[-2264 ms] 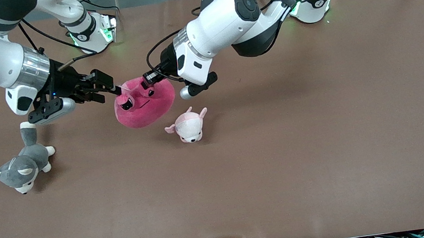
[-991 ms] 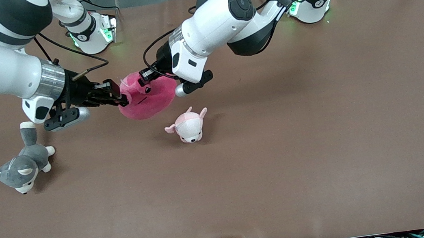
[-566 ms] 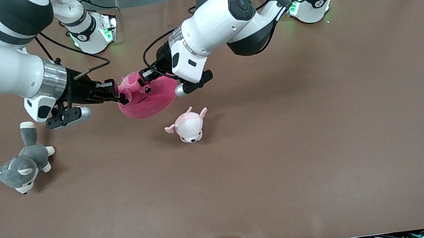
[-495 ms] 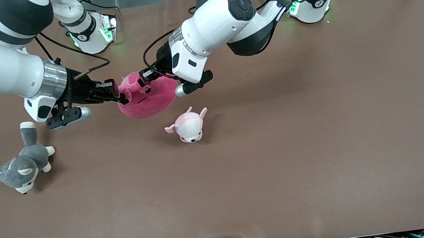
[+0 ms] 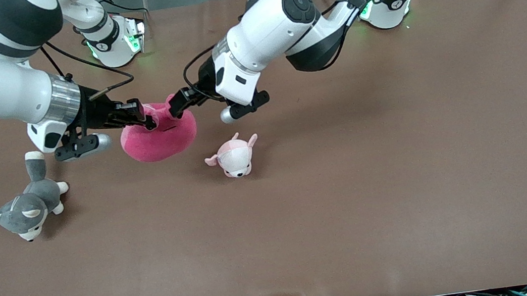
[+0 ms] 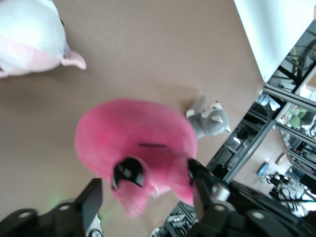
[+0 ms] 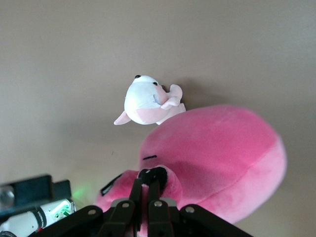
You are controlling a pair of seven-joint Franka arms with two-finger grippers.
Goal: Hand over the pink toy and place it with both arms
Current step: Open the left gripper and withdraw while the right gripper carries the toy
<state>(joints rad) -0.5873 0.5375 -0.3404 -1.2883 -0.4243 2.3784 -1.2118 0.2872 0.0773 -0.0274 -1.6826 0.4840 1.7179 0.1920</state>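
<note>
While the right gripper [image 5: 149, 121] pinches the pink toy [image 5: 160, 136] tight, the toy hangs over the table [image 5: 399, 176], near the small pale pink plush [image 5: 233, 157]. Beside the toy, the left gripper [image 5: 176, 103] has its fingers spread wide, holding nothing.

Right gripper [image 5: 147, 121] clamped tight, arm high over table. Left gripper [image 5: 175, 105] jaws spread, facing it.
</note>
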